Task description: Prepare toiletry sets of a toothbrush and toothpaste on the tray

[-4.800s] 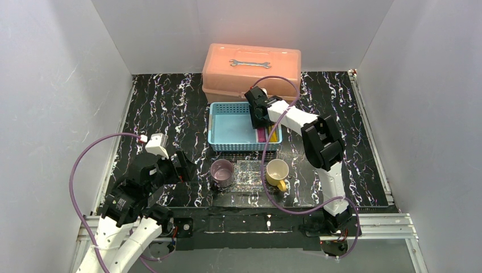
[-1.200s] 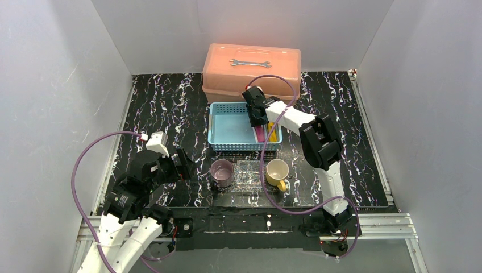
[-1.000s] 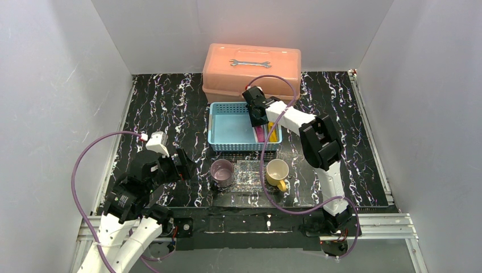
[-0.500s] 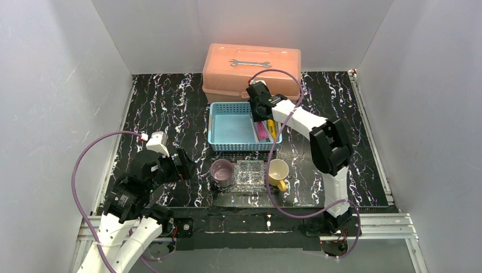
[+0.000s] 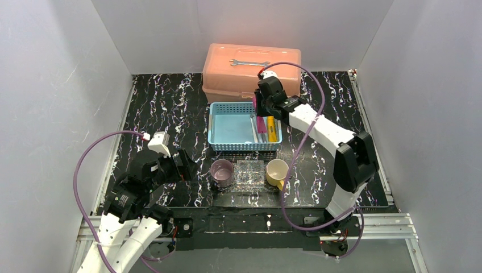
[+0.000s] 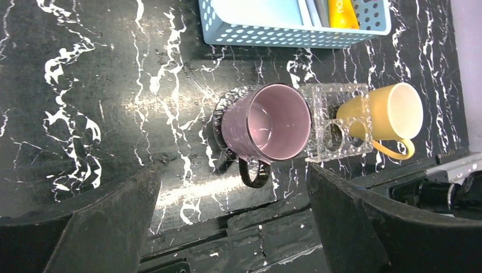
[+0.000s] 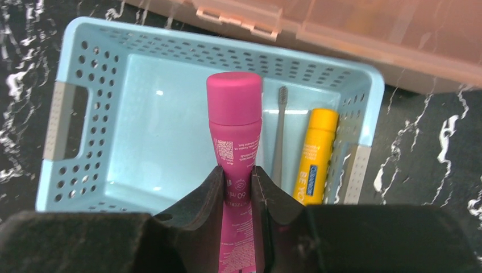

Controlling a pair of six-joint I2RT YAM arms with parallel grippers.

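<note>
My right gripper [image 7: 236,181] clamped the magenta toothpaste tube [image 7: 234,125] well back from its cap; I feared it pivoting loose over the blue basket [image 7: 68,68] wall. The left gripper [image 6: 232,187] stood fingers apart.

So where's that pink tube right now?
In the right wrist view, the pink tube is pinched between the right arm's fingers, held above the blue basket, with the grey toothbrush and yellow tube lying inside beside it.

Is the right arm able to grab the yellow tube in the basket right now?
Probably not yet: the right gripper is shut on the magenta tube, though the yellow tube lies uncovered.
</note>
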